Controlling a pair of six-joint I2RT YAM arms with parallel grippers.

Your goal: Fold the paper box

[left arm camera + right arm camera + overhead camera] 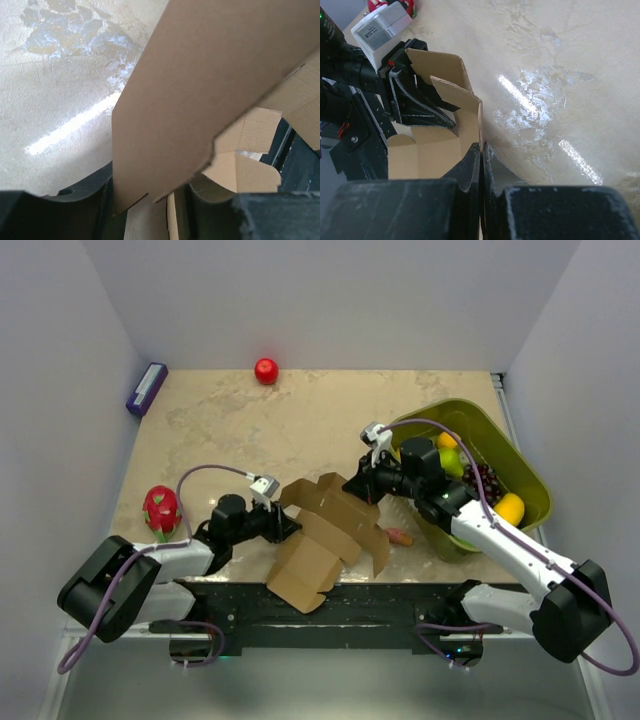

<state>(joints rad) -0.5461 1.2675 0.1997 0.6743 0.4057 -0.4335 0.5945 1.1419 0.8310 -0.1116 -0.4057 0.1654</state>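
the half-formed paper box [325,532] is being held near the counter's [230,430] front edge, one wall pinched in the closed right tool [481,155], a flap lying between the left tool's [147,200] parted jaws.

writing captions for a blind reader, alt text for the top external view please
Two robot arms work a partly folded brown paper box at the near edge of the table: the right claw pinches one wall, the left claw meets a flap. A green basket of fruit sits at right.
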